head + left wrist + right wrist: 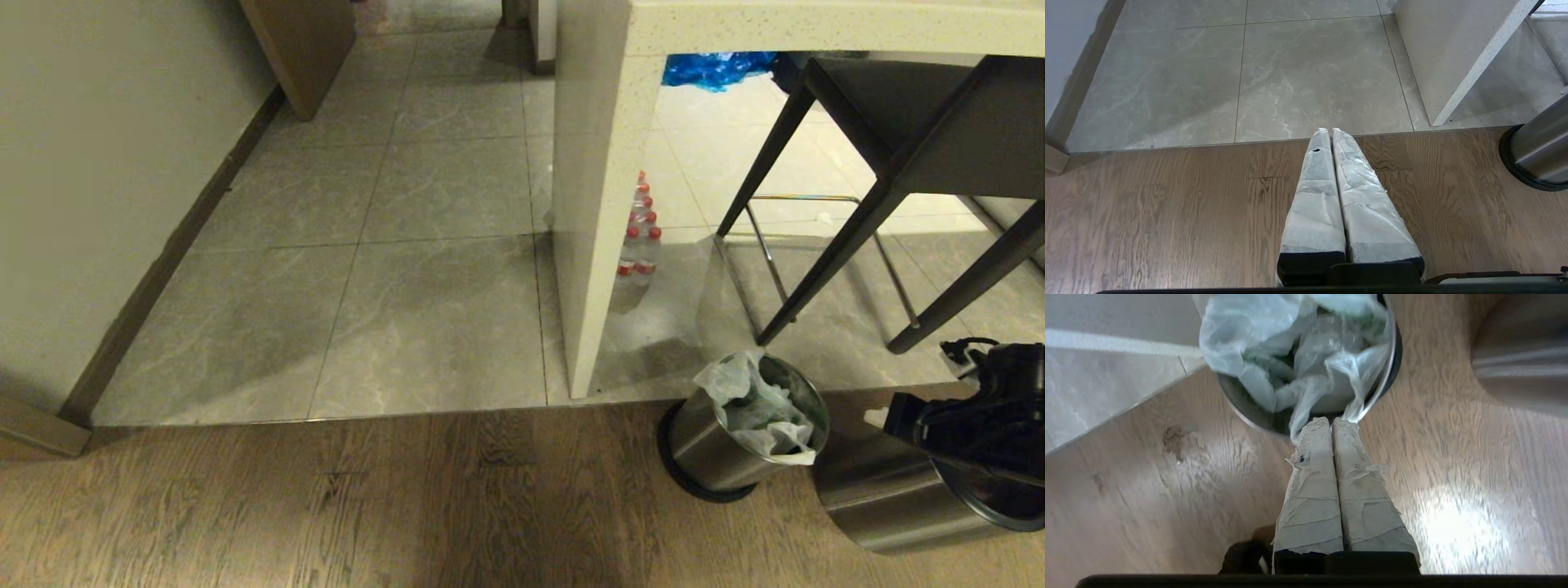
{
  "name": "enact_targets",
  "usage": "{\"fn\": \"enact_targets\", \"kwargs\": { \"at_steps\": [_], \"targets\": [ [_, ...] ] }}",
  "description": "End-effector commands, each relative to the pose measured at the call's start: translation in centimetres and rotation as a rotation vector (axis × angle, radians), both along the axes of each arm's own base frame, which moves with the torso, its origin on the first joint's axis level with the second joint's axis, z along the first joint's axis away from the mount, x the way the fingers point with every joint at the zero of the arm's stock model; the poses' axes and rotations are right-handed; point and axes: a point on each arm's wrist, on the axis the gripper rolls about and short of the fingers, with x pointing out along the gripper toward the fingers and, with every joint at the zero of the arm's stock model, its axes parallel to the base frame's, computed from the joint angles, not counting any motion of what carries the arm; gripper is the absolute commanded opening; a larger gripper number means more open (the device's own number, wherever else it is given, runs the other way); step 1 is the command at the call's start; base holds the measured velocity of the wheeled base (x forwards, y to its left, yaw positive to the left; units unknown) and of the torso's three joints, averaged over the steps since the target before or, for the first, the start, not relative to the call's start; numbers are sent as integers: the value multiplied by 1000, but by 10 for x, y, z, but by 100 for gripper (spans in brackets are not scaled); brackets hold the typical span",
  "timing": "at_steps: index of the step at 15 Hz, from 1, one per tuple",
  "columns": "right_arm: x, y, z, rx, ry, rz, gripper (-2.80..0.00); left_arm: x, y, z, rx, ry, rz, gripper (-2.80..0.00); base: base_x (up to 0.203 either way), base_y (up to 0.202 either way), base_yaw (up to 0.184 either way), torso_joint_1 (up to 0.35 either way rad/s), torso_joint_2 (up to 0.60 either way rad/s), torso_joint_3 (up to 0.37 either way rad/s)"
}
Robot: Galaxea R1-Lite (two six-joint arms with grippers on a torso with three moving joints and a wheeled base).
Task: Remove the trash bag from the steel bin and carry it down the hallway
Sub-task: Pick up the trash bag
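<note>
Right arm at the bin, bag still inside, left arm idle.

Hallway [424, 204]: grey marbled tiles run ahead, cream wall and dark baseboard on the left; wood floor [326, 506] in the foreground. Counter panel [592, 212] stands at the tile edge, dark stool [890, 131] to its right, water bottles [639, 245] behind the panel, blue bag [714, 67] further back. Steel bin [739, 429] sits on the wood just past the panel foot, upright, trash bag [759, 404] crumpled inside with film spilling over the rim. Second steel cylinder [898, 502] just right of it. Right gripper [1331, 424] has fingers pressed together at the bin rim, not touching bag film; no film is pinched. Left gripper [1329, 132] fingers together, holding nothing, above the wood floor.
</note>
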Motion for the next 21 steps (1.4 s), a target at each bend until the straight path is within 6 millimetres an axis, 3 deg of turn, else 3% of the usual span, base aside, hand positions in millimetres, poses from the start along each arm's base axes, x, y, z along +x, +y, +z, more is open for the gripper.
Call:
{"fn": "enact_targets", "kwargs": {
  "at_steps": [1,4,11,15,21],
  "targets": [
    [2,-1,-3,-1,-2,-3,-280,0,0,0,0,0,0,-280,0,0,0,0,0,0],
    [5,-2,-11,-1,11,-5,-280,0,0,0,0,0,0,-280,0,0,0,0,0,0],
    [30,-11,-56,-31,-18,-13,-280,0,0,0,0,0,0,-280,0,0,0,0,0,0],
    [33,-4,-50,-27,-48,21,-280,0,0,0,0,0,0,-280,0,0,0,0,0,0],
    [36,4,-69,2,-21,68,-280,0,0,0,0,0,0,-280,0,0,0,0,0,0]
  ]
}}
